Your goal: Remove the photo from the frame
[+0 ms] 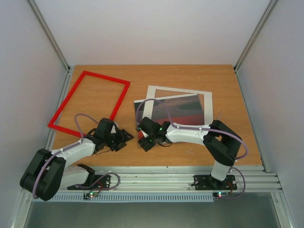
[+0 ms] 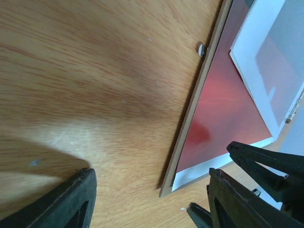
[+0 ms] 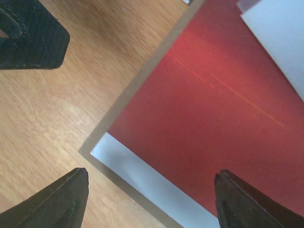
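The red frame (image 1: 107,77) lies flat at the table's left, with nothing inside it. The photo (image 1: 178,117), red with a white margin, lies on a brown backing board, and a white mat overlaps its far part. My left gripper (image 1: 121,137) is open and low beside the board's near-left corner. In the left wrist view that corner (image 2: 167,189) and the photo (image 2: 223,109) lie between my left gripper's (image 2: 151,173) fingers. My right gripper (image 1: 145,138) is open over the same corner. In the right wrist view the photo (image 3: 213,104) fills the space ahead of my right gripper (image 3: 152,173).
The white mat with its dark pane (image 1: 180,90) lies skewed over the photo's far side and shows in both wrist views (image 2: 256,47) (image 3: 280,33). The two grippers are close together. The left gripper's finger (image 3: 28,33) shows in the right wrist view. Walls enclose the wooden table (image 1: 228,80).
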Controlling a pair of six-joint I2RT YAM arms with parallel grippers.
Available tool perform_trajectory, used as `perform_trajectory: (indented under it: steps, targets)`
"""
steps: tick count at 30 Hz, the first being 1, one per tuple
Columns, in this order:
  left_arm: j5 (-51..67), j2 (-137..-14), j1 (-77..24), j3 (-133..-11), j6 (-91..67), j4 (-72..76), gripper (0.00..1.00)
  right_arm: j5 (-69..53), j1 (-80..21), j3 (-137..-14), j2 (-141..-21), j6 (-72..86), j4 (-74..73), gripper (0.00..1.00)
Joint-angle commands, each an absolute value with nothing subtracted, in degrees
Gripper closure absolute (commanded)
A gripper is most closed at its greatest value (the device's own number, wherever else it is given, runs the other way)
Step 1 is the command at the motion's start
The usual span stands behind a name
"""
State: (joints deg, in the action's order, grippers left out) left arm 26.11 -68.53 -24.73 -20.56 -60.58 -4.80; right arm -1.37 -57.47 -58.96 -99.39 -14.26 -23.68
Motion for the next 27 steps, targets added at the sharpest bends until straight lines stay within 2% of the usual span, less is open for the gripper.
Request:
perform_trajectory:
  steps: [1,27]
  targets:
    - [28.1,-67.3,-23.2,-19.0,-58.7,-2.1,0.35,1.9,-59.3,-62.9,-102.7,-15.9,-26.7,0.26]
    - [30.9,-72.6,-22.4,-17.4,-59.0,5.0,0.36,10.8,-62.2,-70.4,-109.2,-16.2,-35.2,0.28]
